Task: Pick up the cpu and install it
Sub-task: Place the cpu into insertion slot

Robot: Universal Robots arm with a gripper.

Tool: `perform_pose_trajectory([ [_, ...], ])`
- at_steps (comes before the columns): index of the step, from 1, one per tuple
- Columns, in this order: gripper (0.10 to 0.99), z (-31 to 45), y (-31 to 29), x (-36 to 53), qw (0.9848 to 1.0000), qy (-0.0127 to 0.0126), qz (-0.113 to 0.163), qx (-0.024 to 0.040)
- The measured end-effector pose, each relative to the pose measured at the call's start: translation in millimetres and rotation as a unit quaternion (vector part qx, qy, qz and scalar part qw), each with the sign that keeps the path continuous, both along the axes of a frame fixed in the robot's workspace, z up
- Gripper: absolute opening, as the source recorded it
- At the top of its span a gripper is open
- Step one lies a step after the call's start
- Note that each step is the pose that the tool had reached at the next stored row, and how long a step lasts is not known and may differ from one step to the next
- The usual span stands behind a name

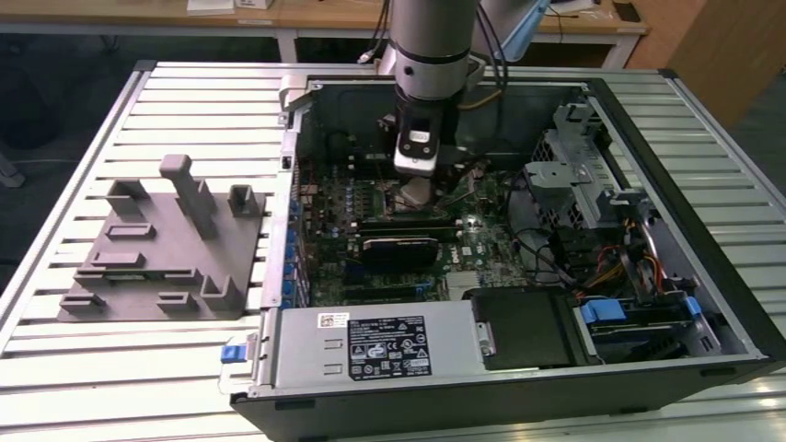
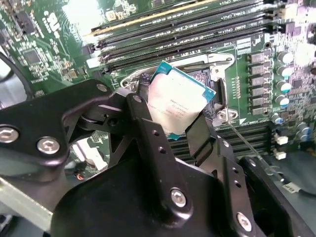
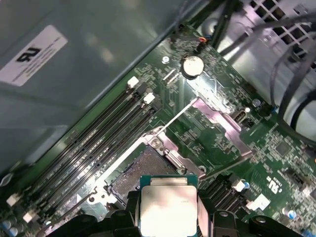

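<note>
The cpu (image 2: 178,103) (image 3: 168,210) is a flat square chip with a shiny silver top and a thin teal rim, pinched by its edges in my gripper (image 2: 170,116) (image 3: 168,217). It hangs tilted just above the open metal-framed socket (image 3: 143,170) (image 2: 217,74) on the green motherboard, not seated. In the exterior view my gripper (image 1: 417,189) reaches down into the open computer case (image 1: 639,387), over the board's middle. The black fingers (image 2: 145,128) cover two edges of the chip.
Rows of black memory slots (image 2: 197,29) (image 3: 98,143) run beside the socket. A thin socket lever (image 3: 173,116) lies across the board. A black heatsink block (image 1: 399,249), a power supply (image 1: 375,345), drive bays and cables (image 1: 590,221) crowd the case. A grey fixture (image 1: 166,239) stands outside.
</note>
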State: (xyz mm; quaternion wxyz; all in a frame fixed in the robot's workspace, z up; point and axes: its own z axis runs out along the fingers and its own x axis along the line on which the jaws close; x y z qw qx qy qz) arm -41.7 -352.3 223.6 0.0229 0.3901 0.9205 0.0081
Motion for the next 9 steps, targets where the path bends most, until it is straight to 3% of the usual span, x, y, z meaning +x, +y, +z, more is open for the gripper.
perform_pose_trajectory([
  [5,0.541,-0.2,0.0,0.0,0.9994,0.0001,-0.035,-0.0001],
  [9,0.541,-0.5,0.0,0.0,0.9979,0.0,-0.064,0.0],
])
